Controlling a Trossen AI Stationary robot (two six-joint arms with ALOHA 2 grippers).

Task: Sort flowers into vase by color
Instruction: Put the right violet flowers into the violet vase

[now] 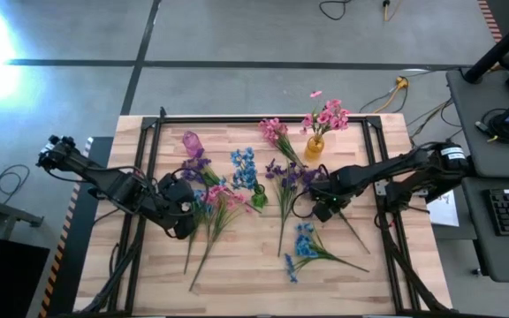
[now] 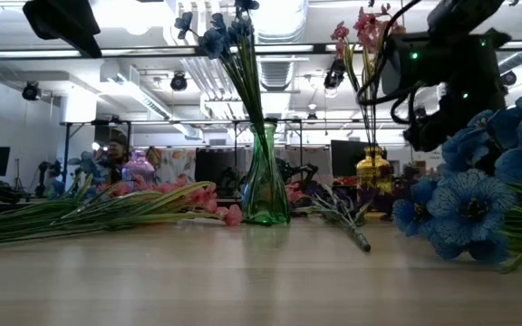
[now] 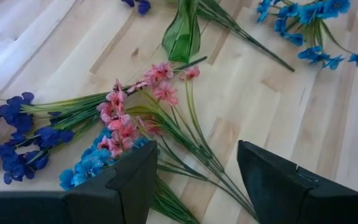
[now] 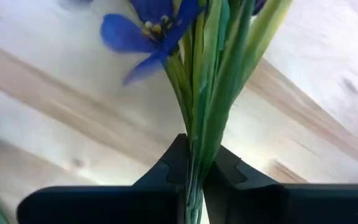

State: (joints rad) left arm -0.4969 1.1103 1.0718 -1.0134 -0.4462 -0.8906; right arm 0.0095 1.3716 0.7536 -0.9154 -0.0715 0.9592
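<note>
The purple sprig lies near the middle of the counter, and the right end effector has pinched shut on its stem low down; the lift should probably go straight up, slowly, so the blossoms clear the blue sprig lying just toward the near edge. The left end effector hovers with fingers apart over the pink sprigs, while the green vase stands close by, easy to knock

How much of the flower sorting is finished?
Done: blue flowers stand in the green vase, pink ones in the yellow vase. In hand: the right tool is shut on a purple sprig. Left: the purple vase looks empty and several sprigs lie on the table.
</note>
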